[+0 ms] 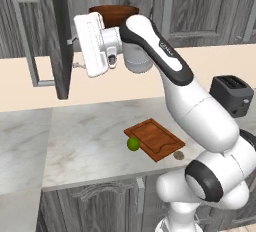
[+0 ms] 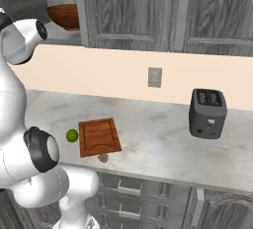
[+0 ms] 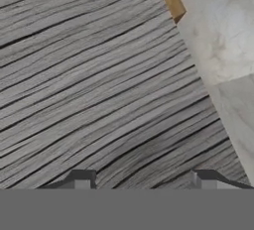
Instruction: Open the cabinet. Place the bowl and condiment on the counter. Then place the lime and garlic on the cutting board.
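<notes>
Counter (image 1: 85,136) of marbled stone carries the cutting board (image 1: 154,139), lime (image 1: 133,144) touching its left edge, garlic (image 1: 178,154) beside its corner. Overhead, cabinet (image 1: 60,36) stands open, bowl (image 1: 114,15) inside. Gripper (image 3: 141,180) fingers spread against woodgrain, holding nothing.

There is hardly any writing to be read here. The one mark sits on the dark band of the robot's arm (image 1: 167,51), in the upper middle of the left base view, where a few small pale letters run along it, too small and blurred to make out. The toaster (image 2: 208,112), the wall outlet (image 2: 154,77) and the cabinet (image 2: 133,11) doors carry no legible label, brand or number.
</notes>
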### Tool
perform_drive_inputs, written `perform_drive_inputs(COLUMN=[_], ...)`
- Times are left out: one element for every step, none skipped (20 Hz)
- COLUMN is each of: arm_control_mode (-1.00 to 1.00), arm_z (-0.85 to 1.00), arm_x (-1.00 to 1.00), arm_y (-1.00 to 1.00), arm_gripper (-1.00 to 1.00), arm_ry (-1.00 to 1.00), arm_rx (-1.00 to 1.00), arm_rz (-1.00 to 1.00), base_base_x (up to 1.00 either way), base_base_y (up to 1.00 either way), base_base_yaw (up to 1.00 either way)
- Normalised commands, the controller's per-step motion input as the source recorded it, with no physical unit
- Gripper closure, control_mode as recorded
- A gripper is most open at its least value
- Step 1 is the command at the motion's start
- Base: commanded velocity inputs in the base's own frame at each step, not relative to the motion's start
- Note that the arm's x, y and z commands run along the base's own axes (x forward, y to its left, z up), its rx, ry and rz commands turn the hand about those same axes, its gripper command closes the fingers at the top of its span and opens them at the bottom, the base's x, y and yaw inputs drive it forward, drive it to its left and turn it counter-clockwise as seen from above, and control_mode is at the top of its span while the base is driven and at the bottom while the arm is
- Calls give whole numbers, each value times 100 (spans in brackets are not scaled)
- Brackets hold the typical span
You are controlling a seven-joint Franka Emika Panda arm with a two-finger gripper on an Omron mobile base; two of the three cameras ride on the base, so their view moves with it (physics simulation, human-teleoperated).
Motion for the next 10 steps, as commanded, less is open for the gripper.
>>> perform_drive_inputs(arm_control_mode=[-100,-100,-100,-100,-100,-100,-100,-100,-100,-100], arm_z=[0,0,0,0,0,0,0,0,0,0], arm_x=[-23,-21,-21,-17,-16,-26,-31,-41,-41,-45], arm_y=[0,-29,-32,-34,-33,-37,-46,-49,-55,-59], arm_gripper=[-100,-100,-100,-100,-100,-100,-100,-100,-100,-100], arm_ry=[0,0,-4,-5,-5,-7,-7,-11,-9,-9], arm_rx=[0,0,0,0,0,0,1,2,3,3], arm_rz=[0,-1,-6,-11,-12,-16,-19,-22,-23,-24], base_base_x=[0,0,0,0,0,0,0,0,0,0], base_base_y=[0,0,0,0,0,0,0,0,0,0], base_base_yaw=[0,0,0,0,0,0,0,0,0,0])
